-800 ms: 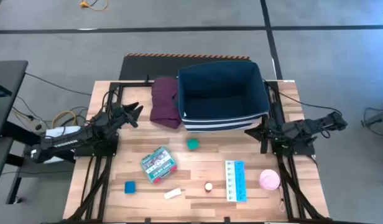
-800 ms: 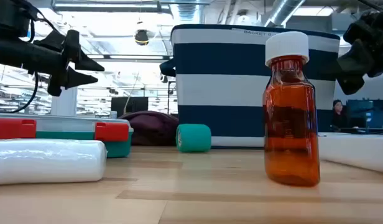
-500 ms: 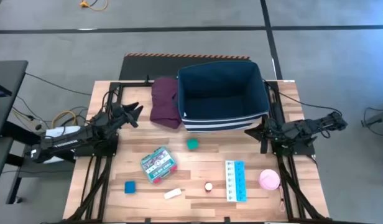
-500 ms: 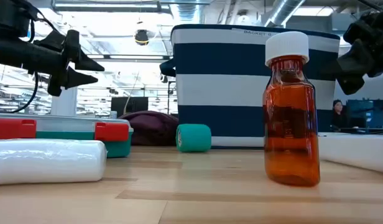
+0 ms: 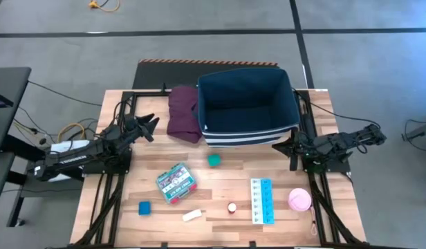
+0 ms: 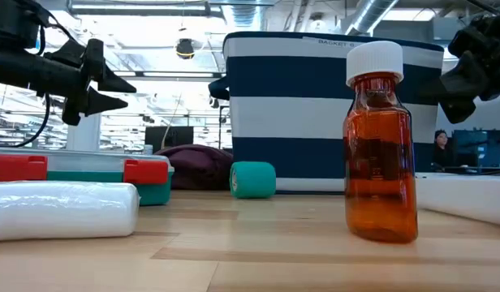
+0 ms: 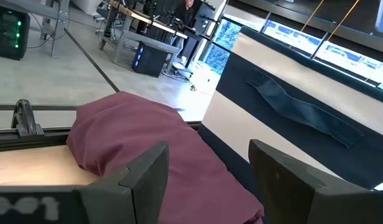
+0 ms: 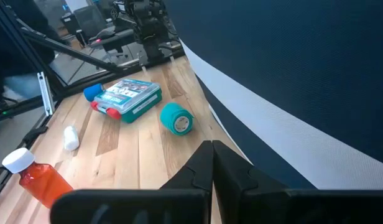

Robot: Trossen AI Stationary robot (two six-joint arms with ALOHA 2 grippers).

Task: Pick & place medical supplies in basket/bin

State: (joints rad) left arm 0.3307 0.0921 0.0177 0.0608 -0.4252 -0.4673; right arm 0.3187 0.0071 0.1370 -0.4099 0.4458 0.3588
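Nothing has shifted: left gripper [image 5: 149,127] spread, right gripper [image 5: 281,146] pressed together, both beside the navy-blue striped fabric bin [image 5: 246,106]; supplies untouched.

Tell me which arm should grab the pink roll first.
Right. The pink roll lies on the table's right side, close below the right claw, whose fingers are closed. The left claw, open, waits across the table beside the maroon cloth, much farther away.
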